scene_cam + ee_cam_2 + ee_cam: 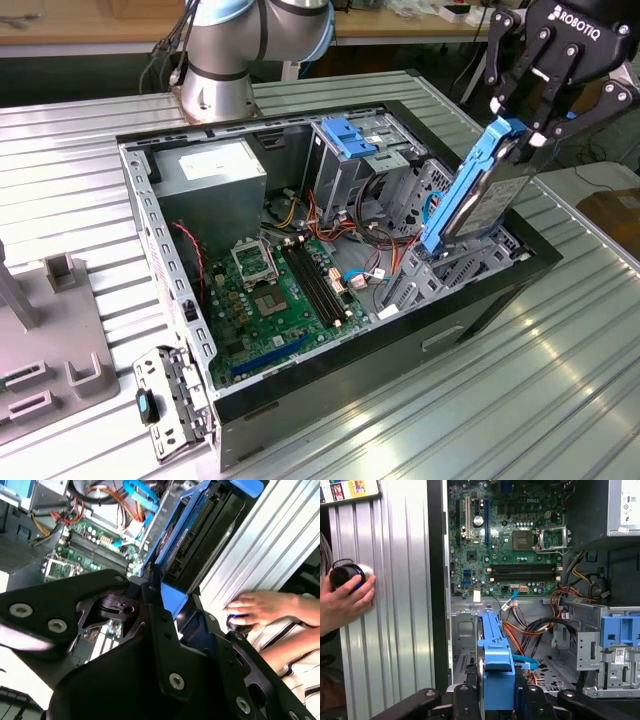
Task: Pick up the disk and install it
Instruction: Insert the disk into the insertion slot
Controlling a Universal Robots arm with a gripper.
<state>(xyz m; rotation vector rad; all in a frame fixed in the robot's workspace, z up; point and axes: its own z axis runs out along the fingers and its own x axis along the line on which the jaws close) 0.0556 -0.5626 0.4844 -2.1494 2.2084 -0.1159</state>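
The disk (487, 198) is a dark drive in a bright blue carrier rail. It hangs tilted over the exterior view's right side of the open computer case (330, 395). Its lower end is still above the metal drive bay (455, 265) at that side. My gripper (522, 140) is shut on the upper end of the disk, with black fingers on both sides of the blue rail. In both wrist views the blue rail (495, 645) (182, 537) runs out from between my fingers (527, 700) toward the inside of the case.
Inside the case lie a green motherboard (280, 290), a grey power supply (210, 170), loose cables and a drive cage with a light-blue latch (350, 135). The arm's base (215, 60) stands behind. A person's hand (345, 600) holds a black knob on the ribbed table beside the case.
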